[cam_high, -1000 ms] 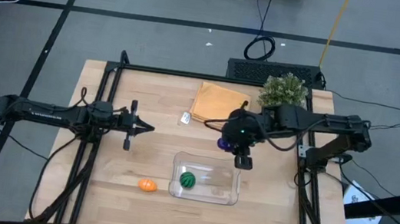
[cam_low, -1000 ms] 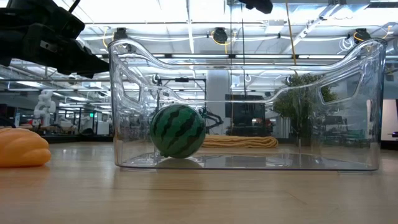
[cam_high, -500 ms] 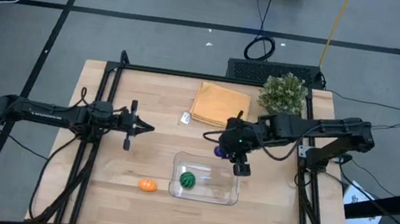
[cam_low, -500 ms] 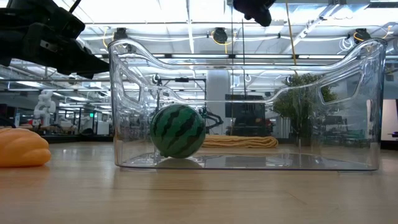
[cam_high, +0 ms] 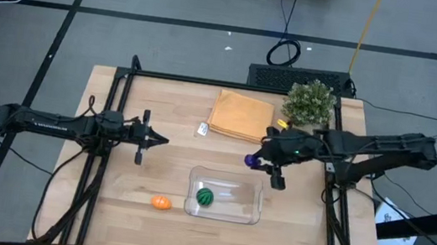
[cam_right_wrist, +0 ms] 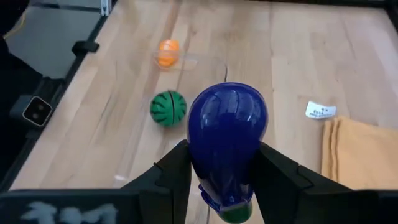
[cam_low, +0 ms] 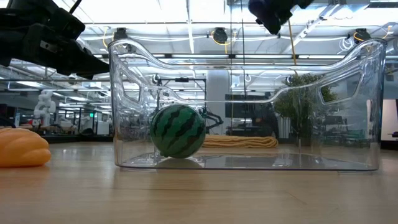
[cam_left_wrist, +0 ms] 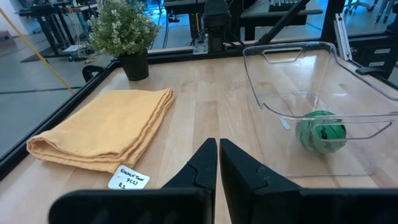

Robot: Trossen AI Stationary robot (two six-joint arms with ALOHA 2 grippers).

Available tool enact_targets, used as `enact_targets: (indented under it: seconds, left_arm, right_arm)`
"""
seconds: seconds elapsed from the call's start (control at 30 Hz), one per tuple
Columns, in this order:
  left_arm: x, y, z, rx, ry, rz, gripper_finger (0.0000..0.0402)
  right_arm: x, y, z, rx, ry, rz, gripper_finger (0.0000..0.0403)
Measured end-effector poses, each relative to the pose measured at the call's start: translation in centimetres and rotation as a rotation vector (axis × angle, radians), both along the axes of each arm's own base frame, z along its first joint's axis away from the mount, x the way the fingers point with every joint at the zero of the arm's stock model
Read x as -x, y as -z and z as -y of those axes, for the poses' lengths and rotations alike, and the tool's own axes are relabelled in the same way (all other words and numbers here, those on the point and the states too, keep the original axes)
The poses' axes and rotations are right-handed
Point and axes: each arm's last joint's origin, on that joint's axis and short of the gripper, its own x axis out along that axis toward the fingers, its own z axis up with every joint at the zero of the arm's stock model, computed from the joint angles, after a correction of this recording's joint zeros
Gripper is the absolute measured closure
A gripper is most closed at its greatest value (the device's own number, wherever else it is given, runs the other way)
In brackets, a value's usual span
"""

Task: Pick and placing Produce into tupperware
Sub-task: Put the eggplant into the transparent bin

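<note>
The clear tupperware (cam_high: 224,210) stands in the near middle of the table, and the dark-green striped ball (cam_high: 205,196) rests on its floor, also seen in the low view (cam_low: 177,130). The orange piece (cam_high: 160,202) lies on the table left of the tupperware. My right gripper (cam_high: 261,163) hovers just beyond the tupperware's far right edge, shut on the purple-blue eggplant (cam_high: 250,160). My left gripper (cam_high: 159,139) waits shut over the table's left half, its fingers together in the left wrist view (cam_left_wrist: 217,167). My right gripper pinches the eggplant (cam_right_wrist: 227,134) between its two fingers (cam_right_wrist: 176,169), which lie on either side of its narrower, green-capped end (cam_right_wrist: 200,183). The fingers come from the table's right, along the eggplant. It is lifted clear, its rounded end sticking out past the fingertips.
A folded orange-tan cloth (cam_high: 239,113) and a small white tag (cam_high: 203,129) lie toward the far side. A bushy potted plant (cam_high: 309,101) stands at the far right corner. Bare wood lies in front of and to the right of the tupperware.
My right gripper has turned about, still shut on the eggplant. The eggplant first shifted toward the near edge, then back and a little right. In the low view the gripper has come down into the picture's top and moved right.
</note>
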Motion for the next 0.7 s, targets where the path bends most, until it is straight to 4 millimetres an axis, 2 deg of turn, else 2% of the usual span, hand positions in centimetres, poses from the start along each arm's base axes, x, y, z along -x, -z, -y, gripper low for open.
enact_targets:
  seconds: [0.17, 0.37, 0.57, 0.7]
  left_arm:
    - [0.0, 0.0, 0.0, -0.003, -0.014, -0.001, 0.0378]
    - [0.0, 0.0, 0.0, -0.003, -0.017, -0.002, 0.0378]
    - [0.0, 0.2, -0.1, 0.002, -0.018, -0.016, 0.0378]
    - [0.0, 0.2, -0.1, 0.002, -0.019, -0.016, 0.0378]
  right_arm:
    - [0.9, 2.3, 0.4, -0.018, 0.03, 0.007, 0.0272]
    - [0.7, 4.0, 0.2, -0.032, 0.019, 0.106, 0.0272]
    - [0.7, 5.0, 0.1, -0.049, -0.004, 0.128, 0.0272]
    - [0.6, 4.9, 0.1, -0.053, -0.002, 0.135, 0.0272]
